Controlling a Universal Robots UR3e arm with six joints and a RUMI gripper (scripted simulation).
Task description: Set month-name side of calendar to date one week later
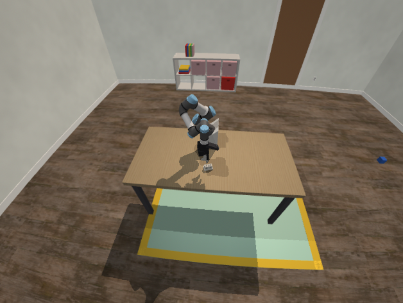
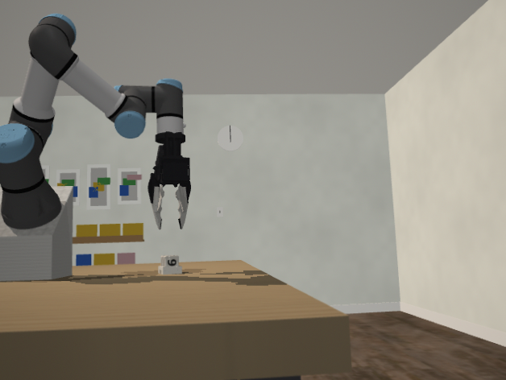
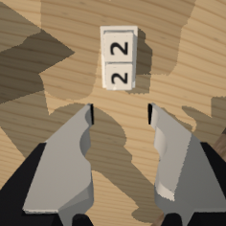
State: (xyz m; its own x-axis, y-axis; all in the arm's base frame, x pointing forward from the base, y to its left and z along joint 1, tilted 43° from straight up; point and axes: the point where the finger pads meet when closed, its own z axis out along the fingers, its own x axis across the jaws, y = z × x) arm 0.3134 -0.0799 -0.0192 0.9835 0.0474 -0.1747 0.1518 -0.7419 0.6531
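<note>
The white calendar tray with two white digit cubes (image 3: 118, 56) sits on the wooden table. In the wrist view both cubes lie flat in the tray, the far cube (image 3: 119, 47) and the near cube (image 3: 118, 77), each with a black 2 on its top face. In the exterior view the calendar (image 2: 169, 267) shows an end face with a 6 turned on its side. It is small in the top view (image 1: 207, 167). My gripper (image 2: 169, 224) hangs well above the calendar, fingers apart and empty; it also shows in the wrist view (image 3: 120, 115).
The grey robot base block (image 2: 36, 249) stands at the table's back edge. A shelf unit (image 1: 206, 71) stands against the far wall. A green mat with a yellow border (image 1: 228, 228) lies under the table's front.
</note>
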